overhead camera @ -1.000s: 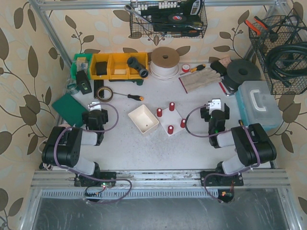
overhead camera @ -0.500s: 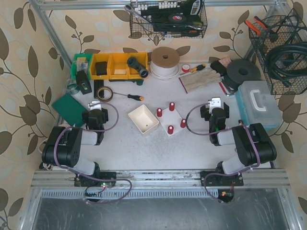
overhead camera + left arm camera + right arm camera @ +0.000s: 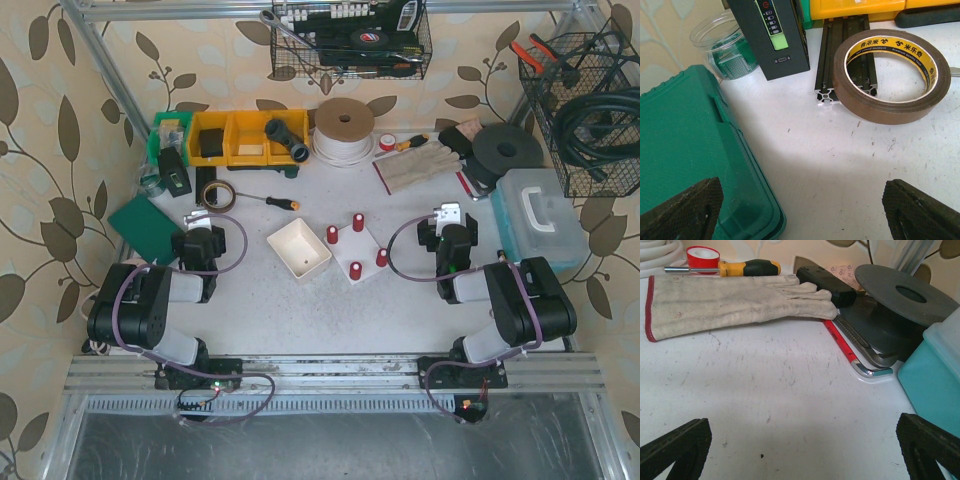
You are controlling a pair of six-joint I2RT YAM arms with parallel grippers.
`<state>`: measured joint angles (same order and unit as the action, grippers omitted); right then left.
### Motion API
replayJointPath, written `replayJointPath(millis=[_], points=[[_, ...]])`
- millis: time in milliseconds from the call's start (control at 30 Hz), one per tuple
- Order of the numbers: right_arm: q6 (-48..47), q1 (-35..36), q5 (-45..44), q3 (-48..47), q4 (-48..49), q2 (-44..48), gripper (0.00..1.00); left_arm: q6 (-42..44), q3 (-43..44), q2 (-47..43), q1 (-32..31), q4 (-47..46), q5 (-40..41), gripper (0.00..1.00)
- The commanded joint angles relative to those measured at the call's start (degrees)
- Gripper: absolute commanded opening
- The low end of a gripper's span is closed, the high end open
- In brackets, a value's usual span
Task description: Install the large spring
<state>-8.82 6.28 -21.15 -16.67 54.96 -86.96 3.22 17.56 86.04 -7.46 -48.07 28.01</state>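
A white base plate [image 3: 357, 246] with several red pegs, one of them [image 3: 332, 234], lies at the table's middle. A white open tray [image 3: 299, 248] lies just left of it. I cannot make out a spring in any view. My left gripper [image 3: 197, 222] rests low at the left beside a green case; in the left wrist view it [image 3: 800, 212] is open and empty. My right gripper [image 3: 447, 216] rests at the right of the plate; in the right wrist view it [image 3: 802, 447] is open and empty over bare table.
Ahead of the left gripper are a green case [image 3: 685, 160], a brown tape roll [image 3: 890, 75], a black device [image 3: 775, 35] and a clear jar [image 3: 722, 47]. Ahead of the right gripper are a glove [image 3: 735, 300], a screwdriver [image 3: 740, 268], a black disc [image 3: 905, 292] and a teal box [image 3: 935, 375].
My right wrist has shifted very slightly; nothing else has moved.
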Motion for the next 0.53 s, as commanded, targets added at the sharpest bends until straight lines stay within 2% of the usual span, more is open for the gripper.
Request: replayJointPath(millis=[0, 500], points=[[0.9, -0.22, 0.93, -1.35, -0.29, 0.67, 1.0, 0.55, 1.25, 0.03, 0.35, -1.9, -0.95, 0.89], [0.91, -0.18, 0.93, -1.27, -0.21, 0.68, 1.0, 0.62, 1.27, -0.02, 0.35, -1.78, -1.1, 0.9]])
